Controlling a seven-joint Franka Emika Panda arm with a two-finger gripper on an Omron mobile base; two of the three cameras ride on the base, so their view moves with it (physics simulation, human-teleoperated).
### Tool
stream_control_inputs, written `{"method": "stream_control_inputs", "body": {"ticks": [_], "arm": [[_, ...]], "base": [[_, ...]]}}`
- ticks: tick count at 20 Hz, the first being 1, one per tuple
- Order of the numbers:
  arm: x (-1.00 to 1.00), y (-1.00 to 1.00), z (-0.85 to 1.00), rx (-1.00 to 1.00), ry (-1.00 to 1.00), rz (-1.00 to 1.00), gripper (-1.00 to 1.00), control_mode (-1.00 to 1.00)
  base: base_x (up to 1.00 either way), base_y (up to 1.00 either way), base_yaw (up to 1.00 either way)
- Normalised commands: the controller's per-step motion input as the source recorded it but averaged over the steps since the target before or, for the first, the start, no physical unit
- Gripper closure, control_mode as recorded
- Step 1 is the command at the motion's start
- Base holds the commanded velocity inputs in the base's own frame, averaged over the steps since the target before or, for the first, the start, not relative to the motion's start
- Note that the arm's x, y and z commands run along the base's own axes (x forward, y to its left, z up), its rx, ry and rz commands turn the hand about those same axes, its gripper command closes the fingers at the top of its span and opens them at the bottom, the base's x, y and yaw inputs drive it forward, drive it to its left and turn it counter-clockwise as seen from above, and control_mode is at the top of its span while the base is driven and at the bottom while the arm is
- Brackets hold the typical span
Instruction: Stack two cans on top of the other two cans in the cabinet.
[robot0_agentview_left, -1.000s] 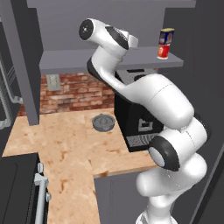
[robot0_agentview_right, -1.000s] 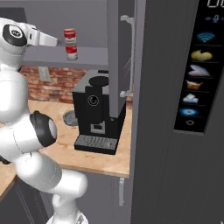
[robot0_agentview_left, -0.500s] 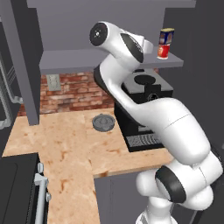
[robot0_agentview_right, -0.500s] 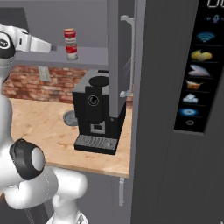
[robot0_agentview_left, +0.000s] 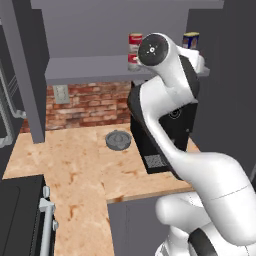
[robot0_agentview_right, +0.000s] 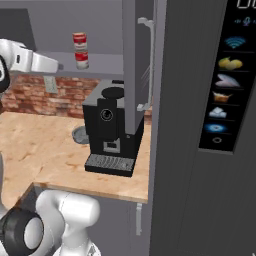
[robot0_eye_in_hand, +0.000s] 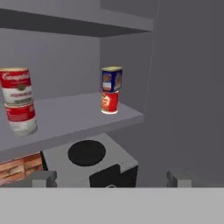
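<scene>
Hand view catches both stacks on the cabinet shelf (robot0_eye_in_hand: 78, 116): blue can (robot0_eye_in_hand: 111, 79) atop a red can (robot0_eye_in_hand: 109, 102), and two red cans (robot0_eye_in_hand: 17, 100) stacked further along. Coffee machine (robot0_agentview_right: 114, 127) sits right below on the wooden counter (robot0_agentview_left: 75, 165). Gripper jaws spread apart, holding nothing.

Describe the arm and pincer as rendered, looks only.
The arm is glossy white with rounded, bulbous links and dark grey to black joint sections; a round dark cap with a small white centre dot marks the top joint. No cables or printed markings visible. Of the pincer, two small blocky grey fingertips show in the hand view, set wide apart.
</scene>
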Motion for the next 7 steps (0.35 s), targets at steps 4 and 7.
{"method": "stream_control_inputs", "body": {"ticks": [4, 7], "arm": [[-0.94, -0.02, -0.03, 0.0, 0.1, 0.04, -1.0, -1.0], [-0.87, 0.0, -0.03, 0.0, 0.1, 0.0, -1.0, -1.0]], "base": [[0.0, 0.0, 0.0], [0.0, 0.0, 0.0]]}}
